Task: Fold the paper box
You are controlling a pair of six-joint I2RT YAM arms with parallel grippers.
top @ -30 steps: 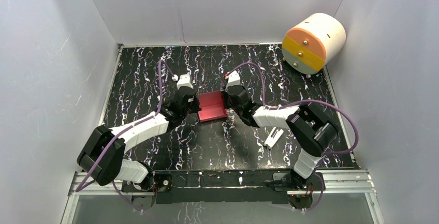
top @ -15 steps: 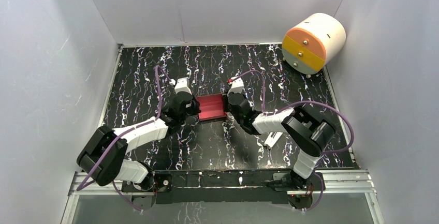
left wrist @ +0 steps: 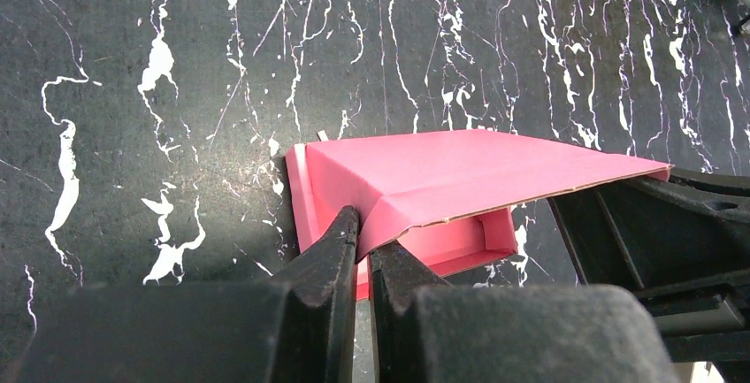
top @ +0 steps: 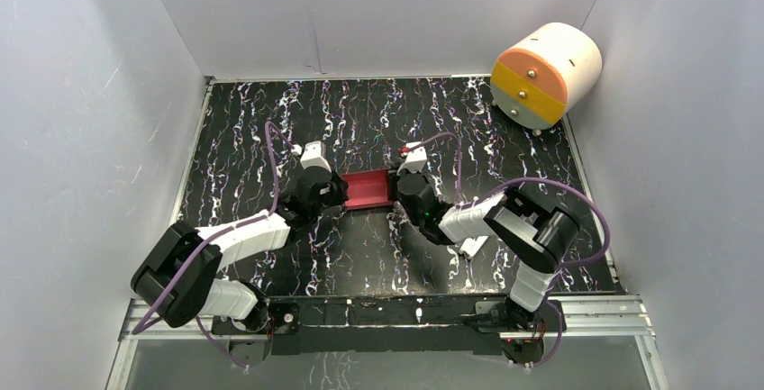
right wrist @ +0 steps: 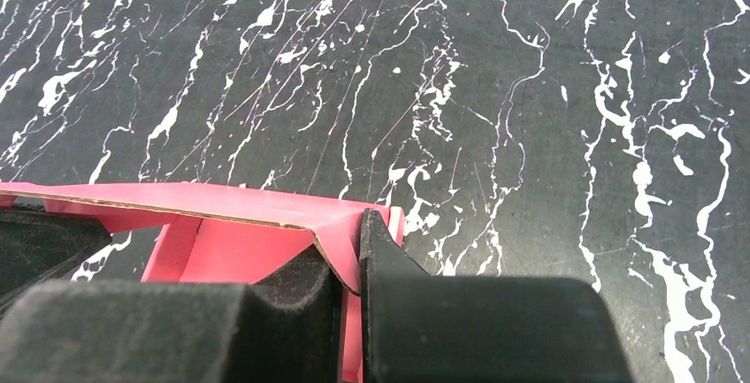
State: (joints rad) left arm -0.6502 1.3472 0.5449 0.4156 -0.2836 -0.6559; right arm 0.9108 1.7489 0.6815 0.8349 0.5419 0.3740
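Paper box (top: 367, 190) sits low on the counter (top: 243, 129), midway between the two arms; left pincer (left wrist: 363, 234) is clamped tight on one end of its top flap (left wrist: 478, 166); right pincer (right wrist: 352, 240) nips the opposite end, jaws all but together on the card; holding both ends, I'd judge, lets them bring that flap down evenly over the base.
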